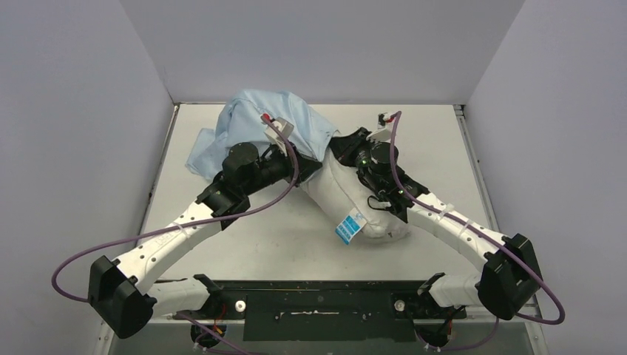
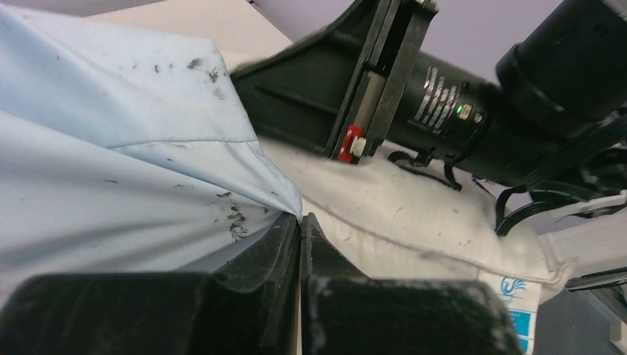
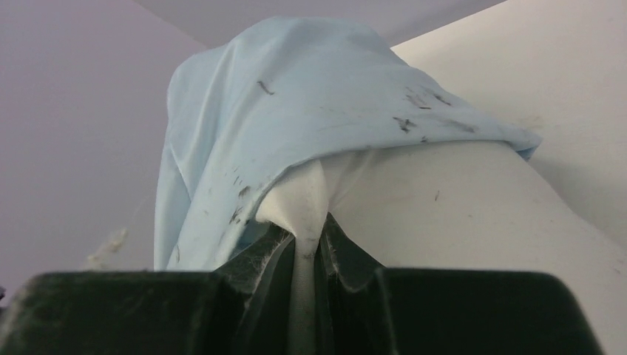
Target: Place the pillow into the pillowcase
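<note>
The white pillow [image 1: 355, 200] is held up over mid-table, its blue tag [image 1: 350, 226] at the near corner. The light blue pillowcase [image 1: 255, 122] covers its far end and spreads back left. My left gripper [image 1: 314, 164] is at the pillowcase's opening edge. In the left wrist view it [image 2: 299, 222] is shut on a pinch of the pillowcase [image 2: 126, 170], beside the pillow [image 2: 421, 222]. My right gripper [image 1: 341, 146] holds the pillow's far end. In the right wrist view it [image 3: 309, 240] is shut on a fold of the pillow [image 3: 458, 207], under the pillowcase's hem [image 3: 310, 96].
The white table [image 1: 266, 237] is boxed in by grey walls at the left [image 1: 81, 133], back and right. Purple cables [image 1: 111, 248] loop off both arms. The right gripper's black body [image 2: 347, 89] hangs just above the pillow, close to my left gripper.
</note>
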`<state>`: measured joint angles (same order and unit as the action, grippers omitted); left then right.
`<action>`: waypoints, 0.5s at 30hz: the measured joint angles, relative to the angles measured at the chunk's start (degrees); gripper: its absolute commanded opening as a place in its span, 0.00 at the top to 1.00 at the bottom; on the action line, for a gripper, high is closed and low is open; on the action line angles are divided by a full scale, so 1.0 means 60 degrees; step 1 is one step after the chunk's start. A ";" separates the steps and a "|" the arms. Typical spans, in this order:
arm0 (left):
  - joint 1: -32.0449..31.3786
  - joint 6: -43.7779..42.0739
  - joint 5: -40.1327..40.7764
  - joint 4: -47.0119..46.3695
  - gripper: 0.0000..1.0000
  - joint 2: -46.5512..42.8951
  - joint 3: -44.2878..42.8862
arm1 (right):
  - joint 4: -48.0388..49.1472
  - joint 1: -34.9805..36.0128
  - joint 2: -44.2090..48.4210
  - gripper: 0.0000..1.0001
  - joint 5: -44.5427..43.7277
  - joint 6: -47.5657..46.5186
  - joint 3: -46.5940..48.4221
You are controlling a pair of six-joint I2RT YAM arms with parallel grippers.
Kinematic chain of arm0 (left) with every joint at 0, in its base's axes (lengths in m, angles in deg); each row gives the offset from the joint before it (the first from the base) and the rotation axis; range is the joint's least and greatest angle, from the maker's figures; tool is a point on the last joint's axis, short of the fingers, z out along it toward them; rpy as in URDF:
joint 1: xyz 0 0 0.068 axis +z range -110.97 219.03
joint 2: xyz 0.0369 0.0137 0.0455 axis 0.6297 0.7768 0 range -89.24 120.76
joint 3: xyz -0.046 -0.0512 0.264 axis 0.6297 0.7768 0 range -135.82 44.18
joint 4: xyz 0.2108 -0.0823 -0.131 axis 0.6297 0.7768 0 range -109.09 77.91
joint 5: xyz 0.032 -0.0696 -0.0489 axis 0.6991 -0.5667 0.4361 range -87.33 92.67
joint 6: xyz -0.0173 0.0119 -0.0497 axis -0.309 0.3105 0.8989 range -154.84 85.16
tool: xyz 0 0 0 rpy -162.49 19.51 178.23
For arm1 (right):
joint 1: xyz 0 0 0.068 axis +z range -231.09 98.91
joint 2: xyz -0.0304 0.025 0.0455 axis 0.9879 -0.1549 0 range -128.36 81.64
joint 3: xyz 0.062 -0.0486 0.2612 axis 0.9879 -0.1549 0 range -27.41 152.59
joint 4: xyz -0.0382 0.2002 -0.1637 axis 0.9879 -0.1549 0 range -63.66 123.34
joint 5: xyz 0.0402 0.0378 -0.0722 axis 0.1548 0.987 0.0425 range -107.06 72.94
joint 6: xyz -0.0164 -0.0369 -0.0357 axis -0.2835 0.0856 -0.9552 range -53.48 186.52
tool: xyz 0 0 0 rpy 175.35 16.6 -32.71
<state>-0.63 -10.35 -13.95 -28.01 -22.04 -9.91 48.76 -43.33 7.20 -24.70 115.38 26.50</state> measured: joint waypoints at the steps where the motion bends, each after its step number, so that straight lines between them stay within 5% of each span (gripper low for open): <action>1: 0.0000 0.0040 -0.0015 0.0186 1.00 -0.0007 -0.0229 | -0.0004 -0.0025 0.0036 1.00 0.0350 0.0135 0.0000; 9: -0.0069 0.0204 -0.0040 0.1953 1.00 -0.1577 -0.1421 | -0.0124 0.1228 0.0645 0.99 0.2277 0.0696 0.0044; 15: -0.0175 0.0062 0.0197 0.2171 1.00 -0.1818 -0.1781 | -0.0164 0.1202 0.0718 0.75 0.3220 0.1089 -0.0015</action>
<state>-1.68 -9.98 -12.77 -14.99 -32.95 -20.60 47.77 -36.12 11.51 -5.37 121.92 26.41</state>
